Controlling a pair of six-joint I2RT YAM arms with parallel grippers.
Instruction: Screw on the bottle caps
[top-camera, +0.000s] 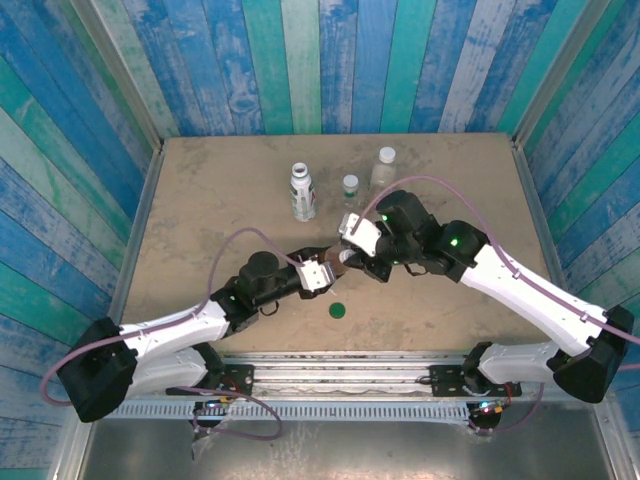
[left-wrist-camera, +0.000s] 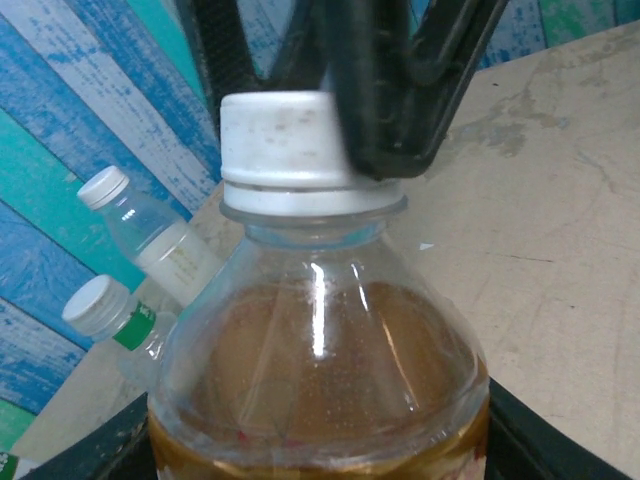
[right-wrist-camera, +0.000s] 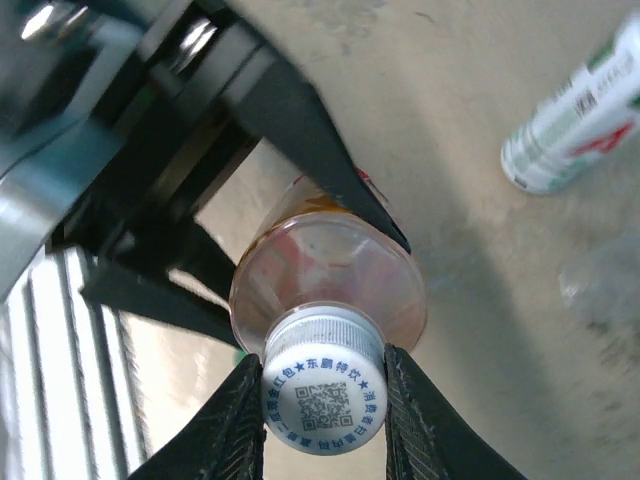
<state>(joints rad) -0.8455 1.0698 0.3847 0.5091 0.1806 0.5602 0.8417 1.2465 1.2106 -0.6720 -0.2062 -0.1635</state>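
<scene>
Over tabletop (right-wrist-camera: 480, 100), right fingers (right-wrist-camera: 235, 430) pinch white cap (right-wrist-camera: 323, 395) atop amber bottle (right-wrist-camera: 330, 270).

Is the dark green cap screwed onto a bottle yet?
No, the dark green cap lies loose on the table, by itself.

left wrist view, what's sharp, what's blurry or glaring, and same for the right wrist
left wrist: white cap and amber bottle sharp, a vertical glare streak on the bottle's shoulder, the green-banded bottle behind soft; right wrist: the cap's print crisp, the white-labelled bottle blurred
</scene>
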